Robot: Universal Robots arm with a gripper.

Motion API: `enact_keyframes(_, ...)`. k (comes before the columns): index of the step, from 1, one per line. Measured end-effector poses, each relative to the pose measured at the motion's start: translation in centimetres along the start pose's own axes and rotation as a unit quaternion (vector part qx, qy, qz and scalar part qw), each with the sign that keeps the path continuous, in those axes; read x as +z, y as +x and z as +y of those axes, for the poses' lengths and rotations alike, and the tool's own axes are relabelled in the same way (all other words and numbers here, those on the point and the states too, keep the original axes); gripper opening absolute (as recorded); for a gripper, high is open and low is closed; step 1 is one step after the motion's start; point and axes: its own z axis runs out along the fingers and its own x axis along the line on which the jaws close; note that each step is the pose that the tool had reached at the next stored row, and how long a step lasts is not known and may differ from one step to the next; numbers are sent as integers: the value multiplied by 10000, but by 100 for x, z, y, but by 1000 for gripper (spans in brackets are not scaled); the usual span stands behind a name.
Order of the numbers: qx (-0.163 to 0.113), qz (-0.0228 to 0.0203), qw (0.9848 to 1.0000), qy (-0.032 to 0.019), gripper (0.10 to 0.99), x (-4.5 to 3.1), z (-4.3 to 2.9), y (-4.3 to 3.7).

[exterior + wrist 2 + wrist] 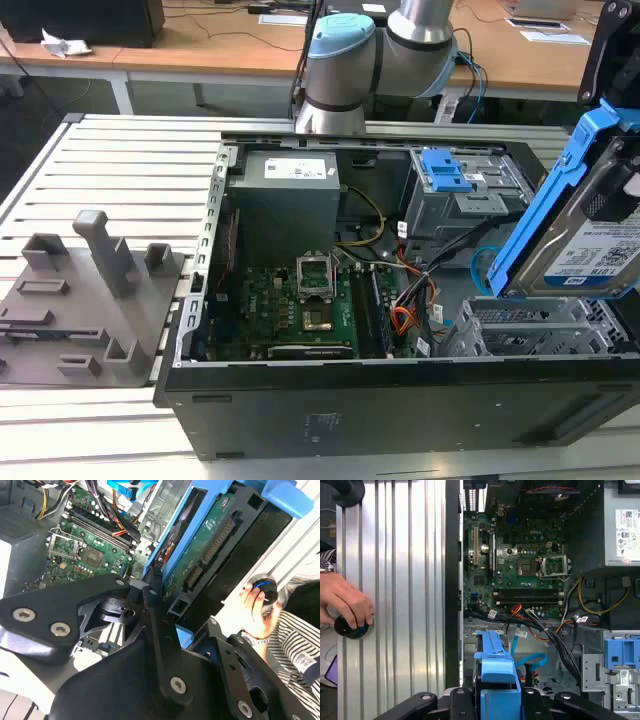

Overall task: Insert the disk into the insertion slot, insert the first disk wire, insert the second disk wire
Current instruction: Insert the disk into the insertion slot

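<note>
Pinched the disk (585,225) by its blue carrier in the gripper (496,701), clamped against both sides of it in the first wrist view, and held it steeply tilted right over the insertion slot (530,322) at the exterior view's right of the open computer case (350,400), not yet inside. Found the first disk wire (402,320) lying loose between the motherboard (290,310) and the slot, apart from the disk. Noted a person's hand (345,602) on a black knob (351,627) on the slatted desk (405,580) beside the case.

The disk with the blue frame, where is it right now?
The disk is at the exterior view's right, tilted in the air above the low grey cage at that end of the open computer case.
</note>
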Motion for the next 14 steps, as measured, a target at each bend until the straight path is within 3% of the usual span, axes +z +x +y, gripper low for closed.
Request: enact_keyframes(14,0,0,10000,0,361,150,-6,-1)
